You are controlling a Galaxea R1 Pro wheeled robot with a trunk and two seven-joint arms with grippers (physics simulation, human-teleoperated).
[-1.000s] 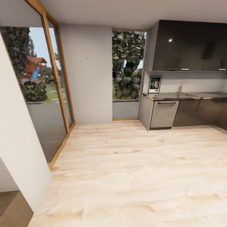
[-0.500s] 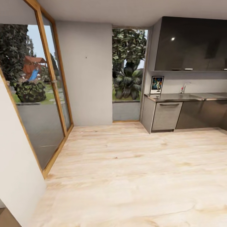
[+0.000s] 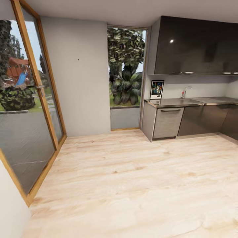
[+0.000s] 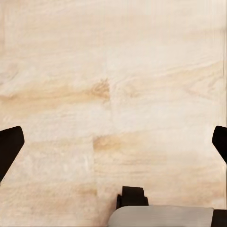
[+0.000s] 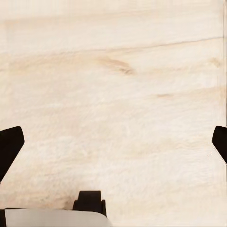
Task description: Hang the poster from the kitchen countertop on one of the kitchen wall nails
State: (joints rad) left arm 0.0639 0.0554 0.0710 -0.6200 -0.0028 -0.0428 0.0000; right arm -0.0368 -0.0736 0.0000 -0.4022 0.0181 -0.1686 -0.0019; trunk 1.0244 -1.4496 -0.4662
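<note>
The poster (image 3: 157, 89) stands on the far left end of the kitchen countertop (image 3: 185, 101), right of middle in my head view, too small to see well. A nail (image 3: 78, 59) is a tiny dot on the grey wall (image 3: 79, 82), upper left. My left gripper (image 4: 113, 142) and right gripper (image 5: 113, 142) are wide apart over the wooden floor (image 3: 132, 181), holding nothing; their tips are cut off at the edges.

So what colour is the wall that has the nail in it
Plain light grey, seen best in the head view: the wall carries the wall nail as a tiny dark dot.

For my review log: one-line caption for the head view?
Poster stands on kitchen countertop; wall nail left of window.
</note>
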